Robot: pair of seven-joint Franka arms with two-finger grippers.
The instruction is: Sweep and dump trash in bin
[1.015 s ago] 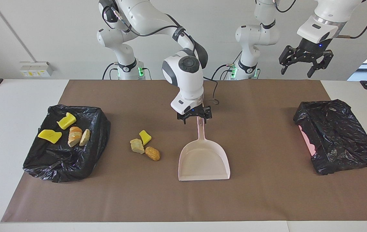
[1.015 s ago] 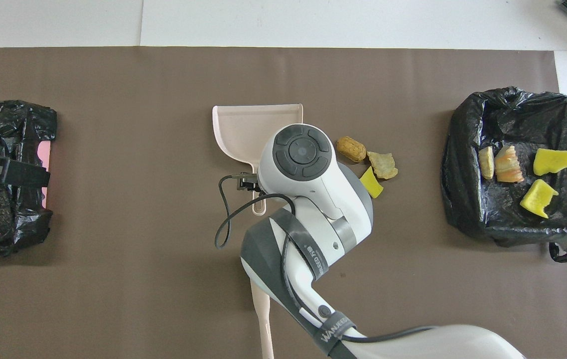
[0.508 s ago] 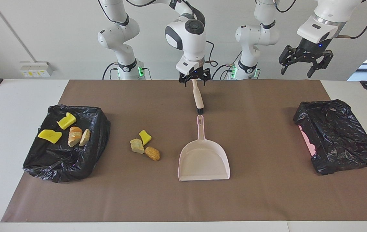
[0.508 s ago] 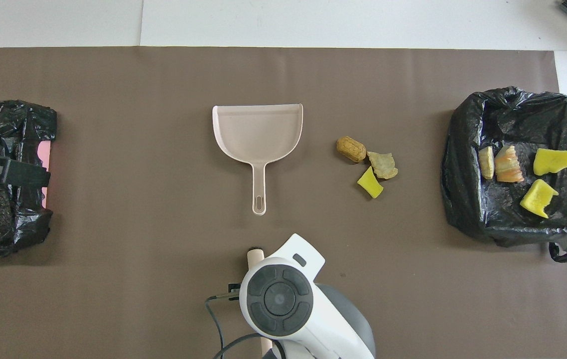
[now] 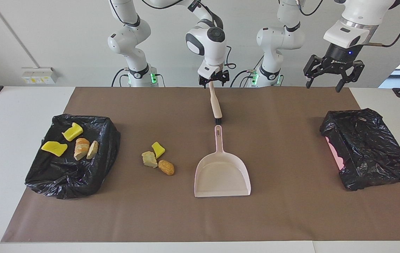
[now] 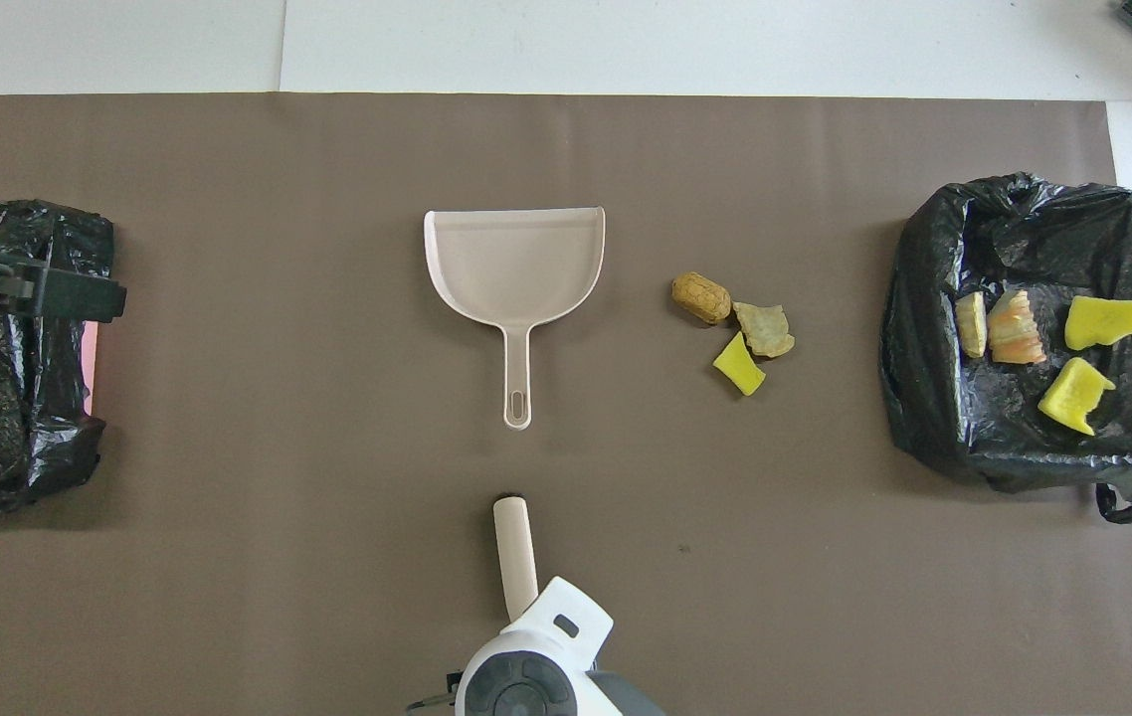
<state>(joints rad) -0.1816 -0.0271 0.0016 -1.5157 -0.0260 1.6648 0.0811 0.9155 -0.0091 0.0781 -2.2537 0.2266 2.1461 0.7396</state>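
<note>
Right end effector [image 5: 213, 80]: up over the brush's handle end, at the robots' edge of the brown mat, fingers spread, gripping nothing; contact with the handle not clear from either view. Left end effector [image 5: 333, 74]: raised over the left arm's end of the counter, above the closed bag, fingers spread wide, empty, starting to move.

Brush [image 5: 216, 107]: flat on the mat [image 5: 284, 218], long axis running straight away from the robots, black bristle end pointing at the dustpan, handle end toward the robots.

Dustpan [image 5: 222, 175]: pale pink, in line with the brush, handle tip just beside the bristles but apart from them, open mouth facing away from the robots, nothing in its pan.

Loose trash [image 5: 158, 161]: three scraps huddled on the mat beside the dustpan, toward the right arm's end; a yellow chunk [image 6: 740, 365] nearest the robots, a beige lump [image 6: 764, 328] touching it, an orange-brown lump [image 6: 700, 296] nearest the dustpan.

Open bin [image 5: 80, 182] lined in black plastic, at the right arm's end: four scraps inside, two yellow, one orange-and-white, one tan. Second black bag [image 5: 372, 151] at the left arm's end: crumpled shut, a pink edge showing, contents hidden.
</note>
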